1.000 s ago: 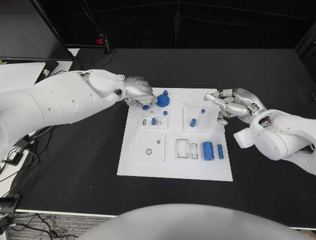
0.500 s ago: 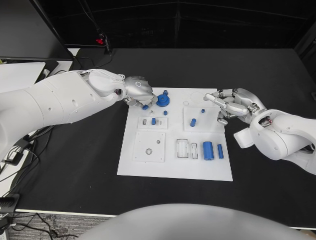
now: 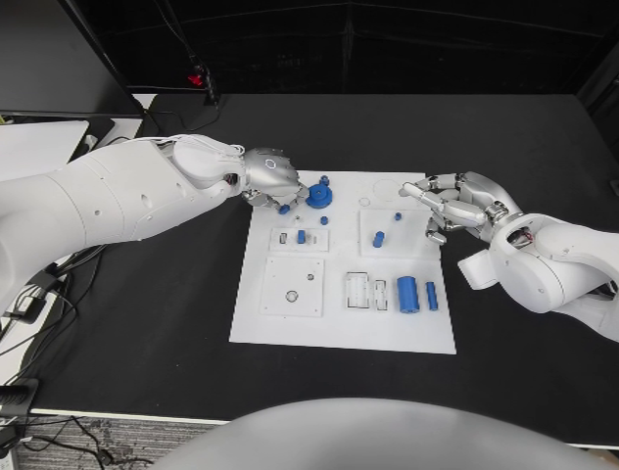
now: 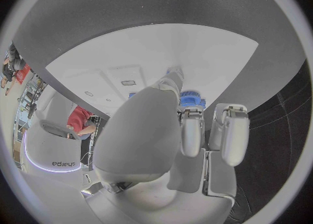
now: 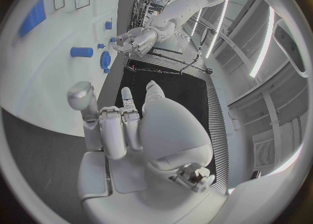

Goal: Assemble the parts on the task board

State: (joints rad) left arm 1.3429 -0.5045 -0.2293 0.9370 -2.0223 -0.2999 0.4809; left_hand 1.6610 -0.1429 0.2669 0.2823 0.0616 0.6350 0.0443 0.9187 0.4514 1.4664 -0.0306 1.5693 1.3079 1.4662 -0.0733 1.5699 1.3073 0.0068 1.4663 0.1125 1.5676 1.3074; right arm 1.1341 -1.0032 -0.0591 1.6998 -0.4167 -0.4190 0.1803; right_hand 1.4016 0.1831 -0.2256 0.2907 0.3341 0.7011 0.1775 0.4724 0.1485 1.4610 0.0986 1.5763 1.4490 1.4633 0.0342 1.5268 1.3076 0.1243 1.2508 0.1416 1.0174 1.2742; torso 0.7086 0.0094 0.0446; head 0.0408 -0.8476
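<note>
The white task board (image 3: 341, 318) lies mid-table. A blue gear (image 3: 318, 198) stands at its far left corner and shows past my fingers as the gear (image 4: 191, 99). My left hand (image 3: 270, 179) hovers just left of the gear, fingertips pinched together. A small blue part (image 3: 284, 209) is held in its fingertips. Other blue parts are a peg (image 3: 302, 237), a slanted piece (image 3: 377, 239), a cylinder (image 3: 408, 294) and a bar (image 3: 431, 296). My right hand (image 3: 452, 208) rests over the board's right edge, fingers (image 5: 109, 130) loosely bent and empty.
A white square block (image 3: 294, 286) and a clear slotted holder (image 3: 366, 292) sit on the board's near half. A white surface (image 3: 21, 147) and cables (image 3: 41, 294) lie off the table's left side. Black table (image 3: 521, 392) surrounds the board.
My left hand has stayed in place beside the gear. The right hand has not moved.
</note>
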